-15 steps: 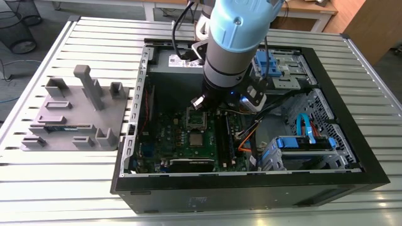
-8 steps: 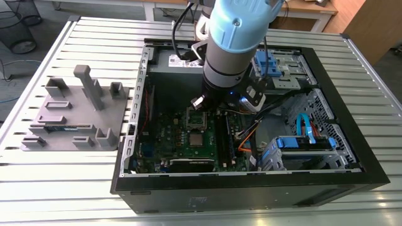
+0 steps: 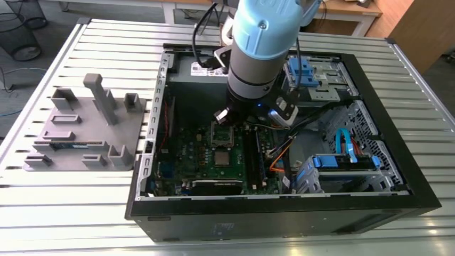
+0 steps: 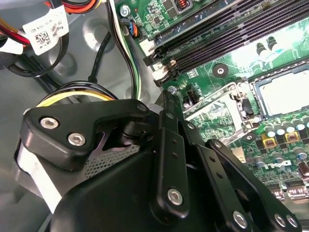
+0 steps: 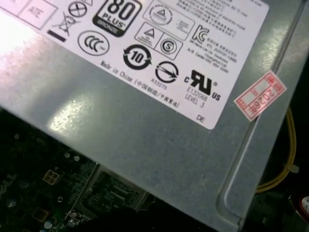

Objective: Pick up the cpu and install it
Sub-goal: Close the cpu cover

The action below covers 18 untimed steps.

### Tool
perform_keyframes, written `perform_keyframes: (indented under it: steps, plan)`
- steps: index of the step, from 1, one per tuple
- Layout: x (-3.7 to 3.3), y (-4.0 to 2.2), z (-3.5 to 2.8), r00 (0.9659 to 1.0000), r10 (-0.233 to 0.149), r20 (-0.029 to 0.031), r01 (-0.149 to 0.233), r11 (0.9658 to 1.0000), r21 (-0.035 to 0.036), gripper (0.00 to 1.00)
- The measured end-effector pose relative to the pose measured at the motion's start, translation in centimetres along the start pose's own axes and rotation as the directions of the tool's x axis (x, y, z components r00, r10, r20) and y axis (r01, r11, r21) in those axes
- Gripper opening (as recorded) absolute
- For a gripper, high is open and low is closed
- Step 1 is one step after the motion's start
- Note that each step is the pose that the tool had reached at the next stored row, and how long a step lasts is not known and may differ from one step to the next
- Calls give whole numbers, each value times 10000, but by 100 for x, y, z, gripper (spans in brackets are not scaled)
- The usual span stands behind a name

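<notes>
Fingers (image 4: 166,104) above motherboard (image 3: 213,154) socket

We look down from high on the open computer case (image 3: 284,133), while the second wrist view sits close above its motherboard (image 4: 270,72) and the first faces the power supply.

Open-topped case (image 3: 165,106) — access from above. Arm (image 3: 257,58) over the motherboard (image 3: 206,154); power supply (image 5: 159,140) close beside it, drive cages (image 3: 341,165) and cables (image 4: 120,43) crowd the exterior view's right.
</notes>
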<state>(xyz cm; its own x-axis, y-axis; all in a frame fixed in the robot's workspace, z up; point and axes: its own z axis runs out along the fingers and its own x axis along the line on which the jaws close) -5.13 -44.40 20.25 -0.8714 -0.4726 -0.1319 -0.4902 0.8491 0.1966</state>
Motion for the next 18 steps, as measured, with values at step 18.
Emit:
perform_keyframes:
  steps: [18]
  plan:
    - [19,38,-170,9996,-286,-43,286,9996,74,11]
